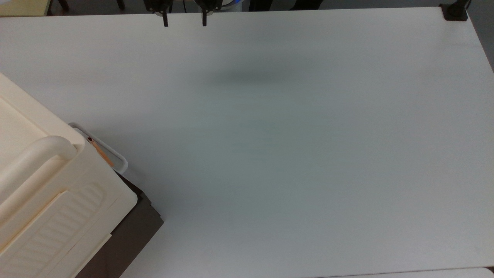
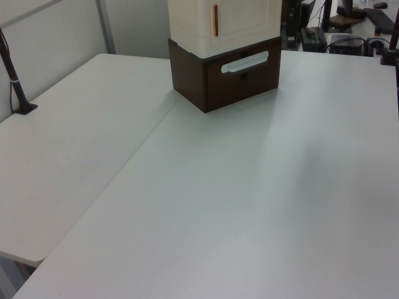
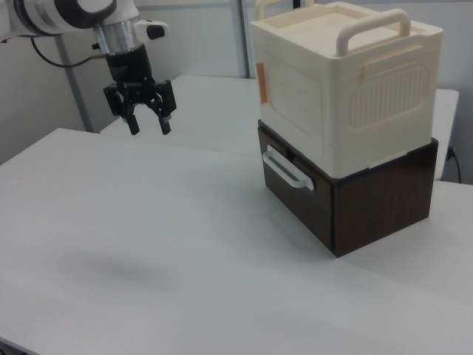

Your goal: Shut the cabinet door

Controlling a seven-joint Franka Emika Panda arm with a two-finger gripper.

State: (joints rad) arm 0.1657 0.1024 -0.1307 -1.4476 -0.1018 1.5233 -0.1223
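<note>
Cabinet door [image 3: 290, 111] sits flush in the cream cabinet's front face, upper right of the right view — task appears complete. Gripper [image 3: 148, 125], upper left, hangs well apart, fingers spread wide, holding nothing — likely parked clear.

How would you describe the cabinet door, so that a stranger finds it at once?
On the white table a cream plastic cabinet sits on a dark brown wooden drawer box. The cabinet door is its flat cream face above the drawer's white handle, marked by an orange strip, unlike the ribbed side.
</note>
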